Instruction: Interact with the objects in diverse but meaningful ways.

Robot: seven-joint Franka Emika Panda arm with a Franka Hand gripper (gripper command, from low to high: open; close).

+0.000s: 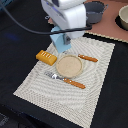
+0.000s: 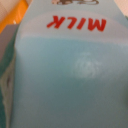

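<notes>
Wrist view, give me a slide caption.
Close-up of a pale blue milk carton, red MILK lettering seen upside down, filling the wrist camera's frame.

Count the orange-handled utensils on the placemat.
2. One orange-handled utensil lies at the plate's exterior-view right; the other orange-handled utensil lies along the plate's near side. The arm could hide more.

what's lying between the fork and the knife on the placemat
The round tan plate lies between the fork and the knife, seen in the exterior view.
</notes>
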